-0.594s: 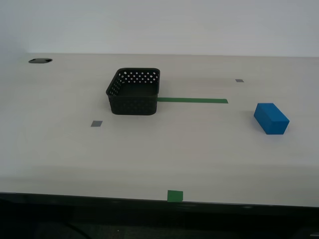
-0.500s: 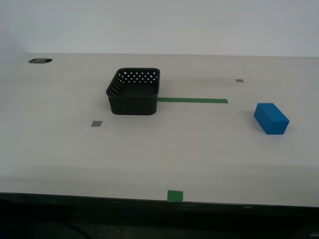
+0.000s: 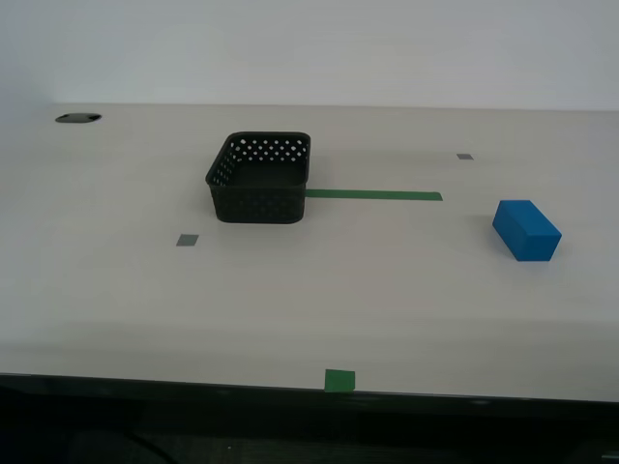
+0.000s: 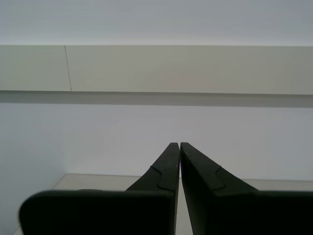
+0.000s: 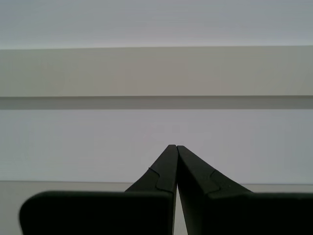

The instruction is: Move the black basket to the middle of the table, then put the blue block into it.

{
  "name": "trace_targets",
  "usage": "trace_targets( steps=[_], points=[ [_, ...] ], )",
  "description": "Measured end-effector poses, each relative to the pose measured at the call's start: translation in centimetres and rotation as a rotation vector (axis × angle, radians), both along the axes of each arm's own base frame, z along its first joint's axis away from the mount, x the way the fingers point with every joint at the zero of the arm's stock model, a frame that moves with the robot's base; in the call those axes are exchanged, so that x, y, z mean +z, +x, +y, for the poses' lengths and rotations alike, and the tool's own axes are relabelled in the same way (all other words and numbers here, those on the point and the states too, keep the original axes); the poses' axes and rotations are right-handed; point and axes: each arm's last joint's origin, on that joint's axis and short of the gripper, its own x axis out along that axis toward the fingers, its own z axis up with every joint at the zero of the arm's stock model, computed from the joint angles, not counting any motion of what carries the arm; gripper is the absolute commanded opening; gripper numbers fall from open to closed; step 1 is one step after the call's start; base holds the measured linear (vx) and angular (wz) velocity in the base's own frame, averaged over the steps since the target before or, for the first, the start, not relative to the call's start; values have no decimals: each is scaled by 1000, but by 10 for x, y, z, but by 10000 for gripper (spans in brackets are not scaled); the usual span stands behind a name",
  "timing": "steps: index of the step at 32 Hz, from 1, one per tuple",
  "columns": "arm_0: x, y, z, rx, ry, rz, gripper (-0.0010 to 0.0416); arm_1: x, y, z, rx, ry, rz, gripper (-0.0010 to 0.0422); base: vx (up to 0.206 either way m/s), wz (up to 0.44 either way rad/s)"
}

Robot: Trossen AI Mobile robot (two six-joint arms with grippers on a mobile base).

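Change: none; basket and block lie exactly where they did 0.6 s ago, so the task has not begun.
Black basket [image 3: 259,179]: empty, on the table [image 3: 116,290], toward the exterior view's left of centre.
Blue block [image 3: 526,229]: well apart, at the exterior view's right.
My first gripper [image 5: 175,147]: fingers pressed together, empty, aimed at the wall.
My second gripper [image 4: 179,144]: likewise closed, holding nothing.

Behind the surface [image 3: 116,290] I see a plain pale wall [image 3: 309,48], evenly lit; a wide cream band [image 5: 156,71] runs across it higher up.
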Motion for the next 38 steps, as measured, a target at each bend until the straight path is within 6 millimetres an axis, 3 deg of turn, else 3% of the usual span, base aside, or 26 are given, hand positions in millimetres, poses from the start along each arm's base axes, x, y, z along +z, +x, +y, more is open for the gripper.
trace_targets(
  steps=[13,20,30,38],
  points=[
    [-8,0,0,0,0,80,0,-1,1,0,-5,-46,26,-1,0,0],
    [0,5,0,1,0,223,0,11,7,-1,-22,-32,231,-1,0,0],
    [32,6,1,5,13,480,0,45,13,-5,-59,-17,524,0,0,0],
    [42,0,2,14,16,589,0,38,32,-15,-141,-12,776,0,0,0]
  ],
)
